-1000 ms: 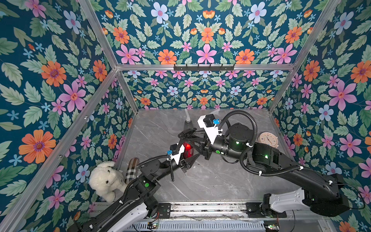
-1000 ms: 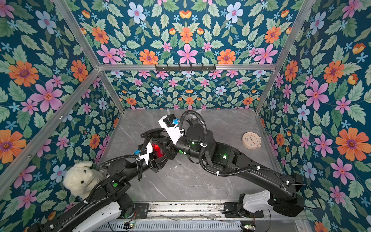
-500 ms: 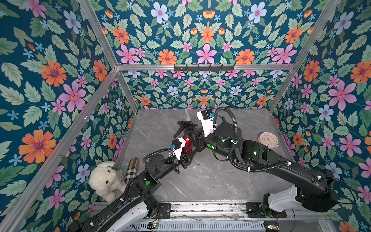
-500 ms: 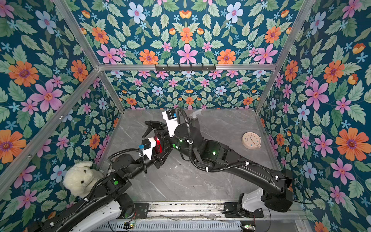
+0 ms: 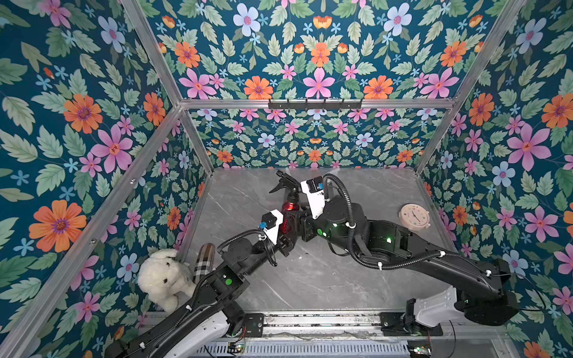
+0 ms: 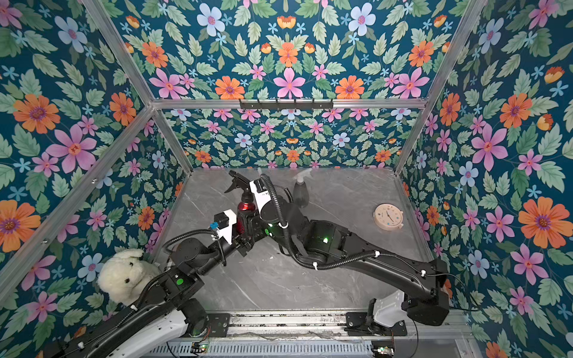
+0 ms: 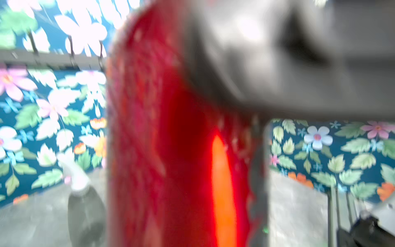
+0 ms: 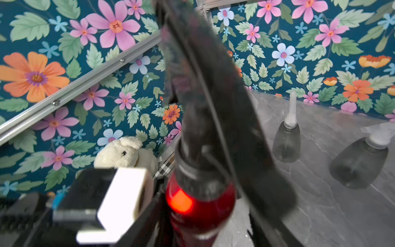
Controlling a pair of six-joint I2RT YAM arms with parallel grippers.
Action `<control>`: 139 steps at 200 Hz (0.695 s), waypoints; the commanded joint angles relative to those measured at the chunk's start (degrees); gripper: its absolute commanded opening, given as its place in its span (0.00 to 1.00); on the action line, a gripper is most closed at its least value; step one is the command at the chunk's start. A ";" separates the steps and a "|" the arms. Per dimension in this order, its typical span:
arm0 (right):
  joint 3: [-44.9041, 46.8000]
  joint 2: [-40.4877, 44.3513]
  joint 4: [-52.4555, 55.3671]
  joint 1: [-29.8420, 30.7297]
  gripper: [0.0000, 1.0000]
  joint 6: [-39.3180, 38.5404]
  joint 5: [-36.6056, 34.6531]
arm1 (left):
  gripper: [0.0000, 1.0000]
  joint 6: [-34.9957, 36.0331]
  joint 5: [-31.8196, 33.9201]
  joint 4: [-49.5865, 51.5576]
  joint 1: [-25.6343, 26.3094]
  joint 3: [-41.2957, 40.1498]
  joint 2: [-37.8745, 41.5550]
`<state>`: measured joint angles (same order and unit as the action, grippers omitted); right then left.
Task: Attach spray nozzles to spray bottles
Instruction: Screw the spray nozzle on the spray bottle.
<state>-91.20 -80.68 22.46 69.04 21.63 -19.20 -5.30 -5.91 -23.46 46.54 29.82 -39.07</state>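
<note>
The slim red spray bottle (image 5: 290, 214) (image 6: 245, 214) stands upright near the middle of the table, with the black spray nozzle (image 5: 283, 183) (image 8: 209, 107) on its neck. My left gripper (image 5: 286, 241) is shut on the bottle's lower body, and the red wall (image 7: 171, 149) fills the left wrist view. My right gripper (image 5: 303, 223) is at the bottle's right side, its jaws open around the red shoulder (image 8: 201, 205) with table showing in the gap. Two smoky-grey bottles (image 8: 286, 145) (image 8: 359, 164) stand behind, each with a whitish nozzle (image 8: 290, 111) on top.
A white plush toy (image 5: 164, 279) and a plaid case (image 5: 204, 260) lie against the left wall. A round beige clock (image 5: 414, 217) lies at the right. A hook rail (image 5: 314, 103) runs along the back wall. One grey bottle (image 6: 300, 193) stands just behind my right arm.
My right arm has swung left and lower, from above the bottle's top to beside its body. The black nozzle now shows uncovered. The left gripper has closed on the bottle.
</note>
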 commanded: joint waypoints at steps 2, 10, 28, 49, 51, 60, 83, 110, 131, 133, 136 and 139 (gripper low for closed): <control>4.31 4.61 -7.16 -0.05 0.69 -6.50 5.70 | 0.00 -0.81 0.38 -7.24 -0.05 -0.62 0.22; 5.78 6.39 -8.22 -0.04 0.71 -7.72 8.17 | 0.00 -0.91 0.32 -7.59 -0.05 -0.77 0.22; 8.29 10.07 -9.12 -0.16 0.71 -10.76 13.78 | 0.00 -0.93 -0.17 -8.71 -0.04 -1.32 0.22; 10.45 13.97 -9.58 -1.70 0.70 -13.56 19.28 | 0.00 -0.68 -2.69 -11.15 0.02 -2.68 0.76; 10.61 14.28 -9.66 -2.28 0.70 -13.57 20.69 | 0.00 -0.68 -3.09 -11.49 -0.03 -2.95 0.82; 11.67 15.56 -10.65 -5.91 0.70 -12.14 27.61 | 0.00 -0.59 -4.68 -13.42 -0.04 -4.17 1.39; 13.85 16.48 -15.22 -18.93 0.69 -5.32 49.07 | 0.00 -0.59 -9.34 -15.71 -0.07 -5.66 1.86; 13.73 14.41 -21.04 -26.39 0.65 -2.59 66.04 | 0.00 -1.28 -14.87 -17.07 -0.13 -6.44 2.16; 10.28 11.48 -18.72 -26.39 0.64 -4.29 69.81 | 0.00 -1.75 -17.48 -17.36 -0.14 -6.60 1.91; 10.02 11.22 -18.60 -26.38 0.64 -4.31 69.87 | 0.00 -1.80 -17.65 -17.33 -0.07 -6.61 1.90; 9.73 10.91 -18.47 -26.40 0.64 -4.43 69.91 | 0.00 -1.88 -17.83 -17.45 -0.06 -6.61 1.83; 9.50 10.57 -18.38 -26.36 0.64 -4.55 69.88 | 0.00 -1.90 -18.02 -17.46 -0.05 -6.56 1.81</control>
<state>-79.66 -68.25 6.59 42.92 16.84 39.77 -6.11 -19.35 -37.21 46.50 23.11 -37.12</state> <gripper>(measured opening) 0.636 0.499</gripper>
